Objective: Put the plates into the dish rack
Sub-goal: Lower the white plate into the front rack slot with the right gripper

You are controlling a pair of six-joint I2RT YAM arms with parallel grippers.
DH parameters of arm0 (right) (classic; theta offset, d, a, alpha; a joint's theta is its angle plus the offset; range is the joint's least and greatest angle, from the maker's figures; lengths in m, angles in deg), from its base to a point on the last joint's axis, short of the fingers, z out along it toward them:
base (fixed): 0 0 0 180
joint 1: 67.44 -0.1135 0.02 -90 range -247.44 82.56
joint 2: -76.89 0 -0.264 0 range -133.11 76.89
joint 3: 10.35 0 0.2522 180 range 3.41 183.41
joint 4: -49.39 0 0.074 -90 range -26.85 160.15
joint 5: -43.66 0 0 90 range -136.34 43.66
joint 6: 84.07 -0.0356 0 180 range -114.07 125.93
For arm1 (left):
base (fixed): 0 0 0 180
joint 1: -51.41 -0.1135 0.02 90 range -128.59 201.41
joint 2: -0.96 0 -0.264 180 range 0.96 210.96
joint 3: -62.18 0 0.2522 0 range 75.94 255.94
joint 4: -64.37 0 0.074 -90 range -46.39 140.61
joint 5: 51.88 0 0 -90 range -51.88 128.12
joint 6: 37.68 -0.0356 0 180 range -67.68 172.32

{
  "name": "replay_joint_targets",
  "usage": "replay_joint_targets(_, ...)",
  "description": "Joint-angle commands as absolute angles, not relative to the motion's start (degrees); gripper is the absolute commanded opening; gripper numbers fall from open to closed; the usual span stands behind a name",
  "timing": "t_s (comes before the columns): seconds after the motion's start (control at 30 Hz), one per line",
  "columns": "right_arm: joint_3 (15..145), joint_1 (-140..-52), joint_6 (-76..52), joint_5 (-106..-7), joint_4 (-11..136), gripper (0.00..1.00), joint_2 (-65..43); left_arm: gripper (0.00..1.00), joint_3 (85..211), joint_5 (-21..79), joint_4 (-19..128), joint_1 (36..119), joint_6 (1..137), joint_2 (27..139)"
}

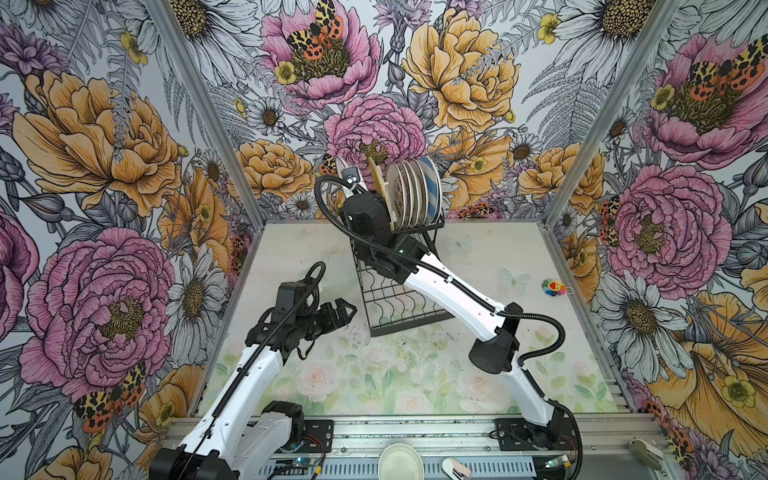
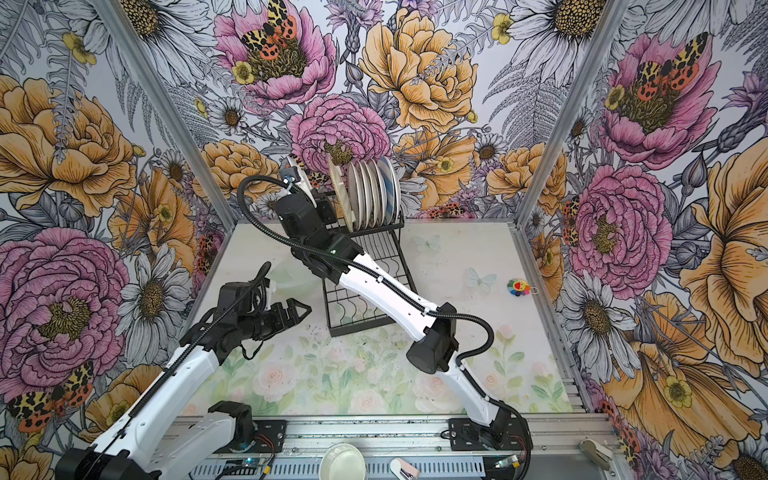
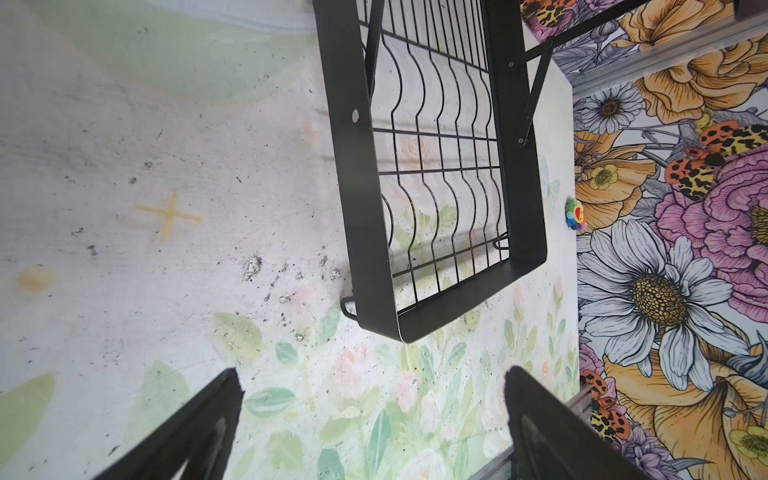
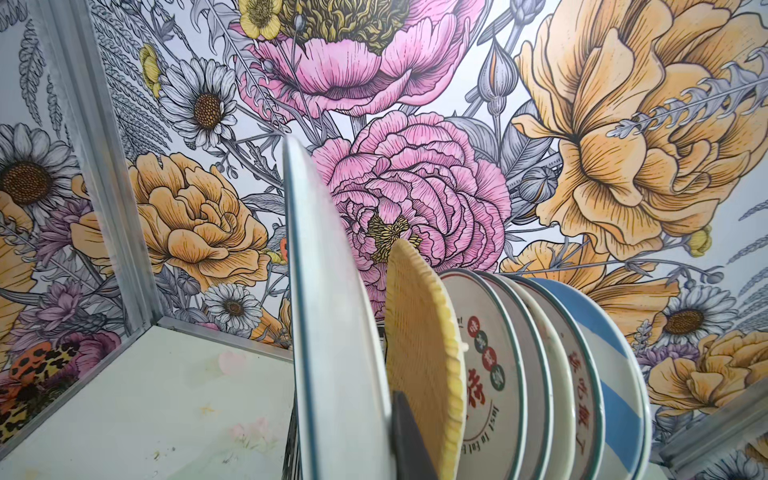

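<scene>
while the left gripper [image 1: 345, 312] hangs wide open and empty, the right gripper [image 4: 386, 440] clamps a teal-rimmed plate [image 4: 332, 332] at the left end of the dish rack [image 1: 395, 307], beside the woven tray [image 4: 424, 332].

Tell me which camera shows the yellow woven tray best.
The right wrist view: the yellow woven tray shows behind the gripped plate, weave visible, standing on edge among the plates. Both top views show only its thin edge; the left wrist view misses it.

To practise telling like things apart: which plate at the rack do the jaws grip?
The plain teal-rimmed plate at the row's end, beside the yellow tray; jaws of the right gripper clamp it, others stand free.
</scene>
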State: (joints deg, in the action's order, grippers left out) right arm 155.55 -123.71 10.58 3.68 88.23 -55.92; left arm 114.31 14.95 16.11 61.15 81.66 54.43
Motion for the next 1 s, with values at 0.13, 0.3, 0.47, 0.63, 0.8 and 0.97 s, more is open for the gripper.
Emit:
replay_joint_targets(0.13, 159.82, -121.99, 14.76, 7.22, 84.33, 0.0, -57.82, 0.99, 114.35, 17.39, 16.33, 62.54, 80.25, 53.17)
replay_joint_targets(0.3, 159.76, -121.21, 15.02, 7.19, 84.3, 0.0, -58.63, 0.99, 114.43, 17.92, 16.09, 62.86, 80.27, 52.95)
replay_joint_targets(0.47, 159.36, -120.45, 15.5, 7.45, 84.34, 0.0, -59.16, 0.99, 114.48, 18.63, 15.69, 63.42, 80.36, 52.64)
replay_joint_targets(0.63, 159.03, -119.83, 16.15, 7.52, 84.33, 0.0, -59.69, 0.99, 114.56, 19.12, 15.54, 64.03, 80.31, 52.64)
replay_joint_targets(0.8, 157.17, -119.22, 16.04, 7.6, 84.33, 0.0, -59.56, 0.99, 114.56, 19.57, 15.28, 64.33, 80.34, 52.44)
replay_joint_targets(0.97, 156.28, -118.81, 16.04, 7.95, 84.33, 0.0, -59.69, 0.99, 114.7, 20.01, 15.1, 64.72, 80.32, 52.29)
